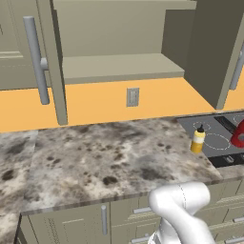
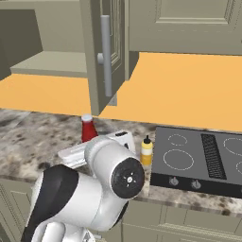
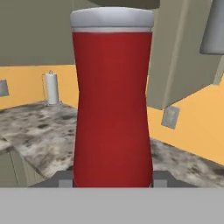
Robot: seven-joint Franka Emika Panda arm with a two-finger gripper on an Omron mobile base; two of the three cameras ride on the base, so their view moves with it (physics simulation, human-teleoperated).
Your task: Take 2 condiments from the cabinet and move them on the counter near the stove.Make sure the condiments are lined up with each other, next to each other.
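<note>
Standing at right in the left base view, the yellow bottle [image 1: 198, 140] touches the stove [image 1: 217, 136] edge. Right base view: red bottle [image 2: 87, 127] centre-left above the counter [image 2: 33, 137]. Hand view: gripper [image 3: 112, 180] pinching the red bottle.

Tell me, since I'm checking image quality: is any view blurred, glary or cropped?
Left base view: flat even light, no glare, the red bottle cropped at the right edge. Right base view: sharp, the arm hides part of the counter. Hand view: soft-edged, the bottle looms large, close up.
</note>
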